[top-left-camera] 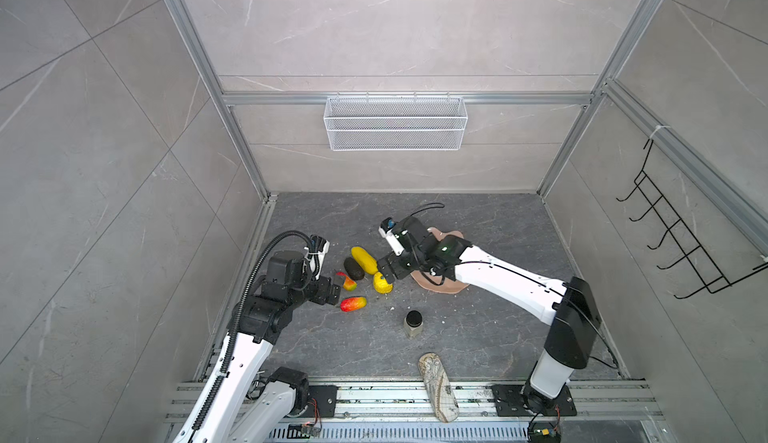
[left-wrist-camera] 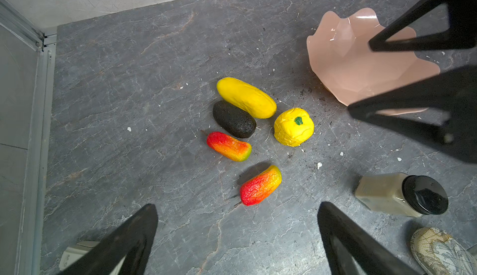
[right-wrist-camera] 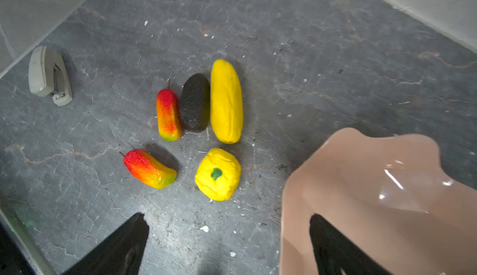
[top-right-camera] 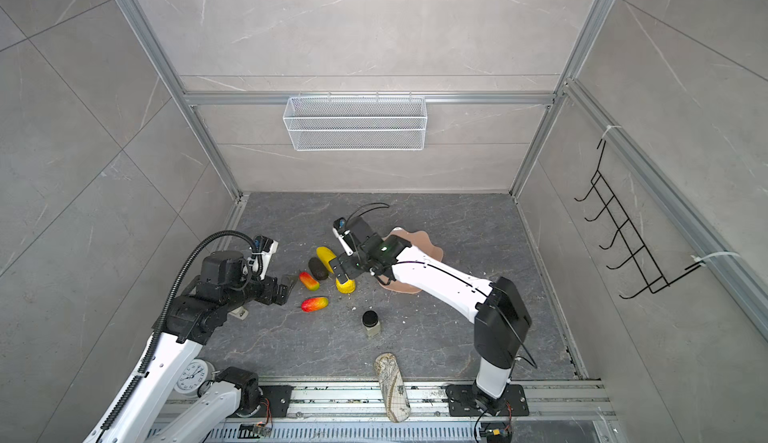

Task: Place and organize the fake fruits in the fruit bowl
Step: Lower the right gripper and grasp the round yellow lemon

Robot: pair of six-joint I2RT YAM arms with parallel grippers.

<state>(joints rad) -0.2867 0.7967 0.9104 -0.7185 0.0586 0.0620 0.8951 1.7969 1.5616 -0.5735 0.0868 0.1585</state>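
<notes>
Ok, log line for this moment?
fruits: all five on table | bowl: empty | left pincer: open | right pincer: open

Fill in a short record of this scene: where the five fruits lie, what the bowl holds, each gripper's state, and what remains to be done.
Fruits on the table: long yellow fruit, blackish fruit, stubby yellow fruit, mango-like fruit beside the blackish one, separate mango-like fruit
Fruit bowl: no fruit in it
Left gripper: open, holding nothing
Right gripper: open, holding nothing, near the stubby yellow fruit
Remaining: all five fruits
</notes>
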